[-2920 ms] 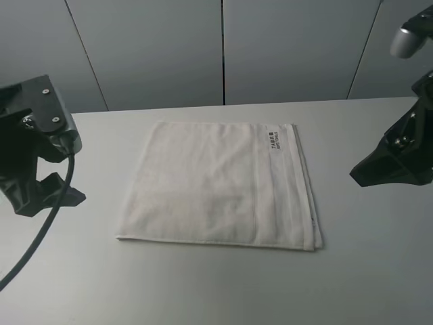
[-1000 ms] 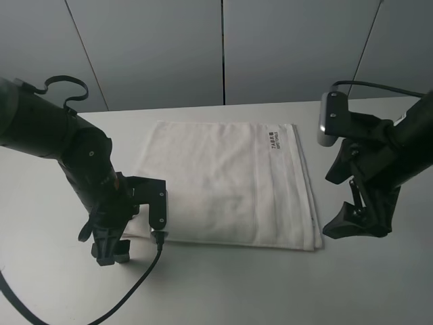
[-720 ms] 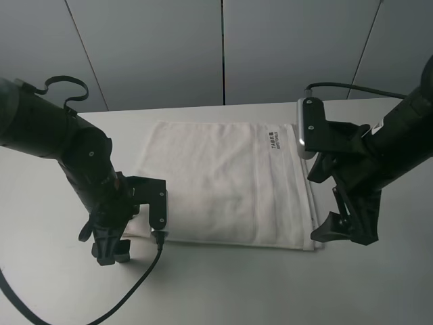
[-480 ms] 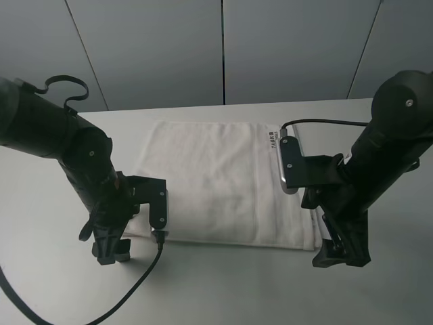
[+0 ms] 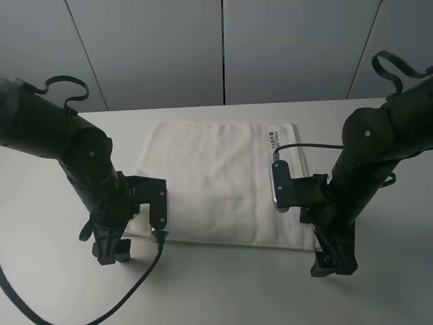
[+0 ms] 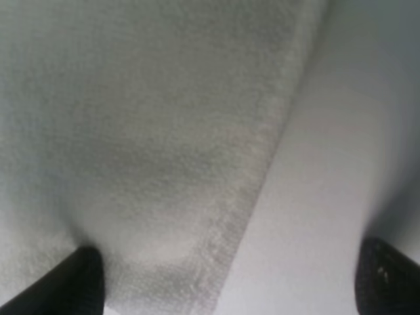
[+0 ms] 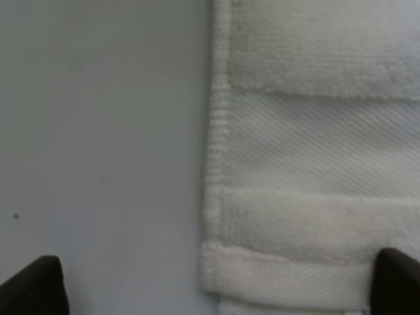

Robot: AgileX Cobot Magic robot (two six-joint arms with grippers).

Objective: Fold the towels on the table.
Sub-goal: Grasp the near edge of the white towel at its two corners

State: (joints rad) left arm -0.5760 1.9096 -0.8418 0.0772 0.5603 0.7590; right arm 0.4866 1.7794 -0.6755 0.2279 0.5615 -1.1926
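The white towel lies flat on the table, its label near the far right corner. My left gripper is low at the towel's near left corner. In the left wrist view it is open, one fingertip over the terry cloth and the other over bare table. My right gripper is down at the near right corner. It is open too, straddling the edge of the towel, where the woven band shows.
Grey wall panels stand behind the table's far edge. A black cable trails from the left arm across the near left of the table. Bare tabletop lies beside the towel's right edge.
The right arm has swung in from the right and dropped to the towel's near right corner. The left arm has come down to the near left corner.
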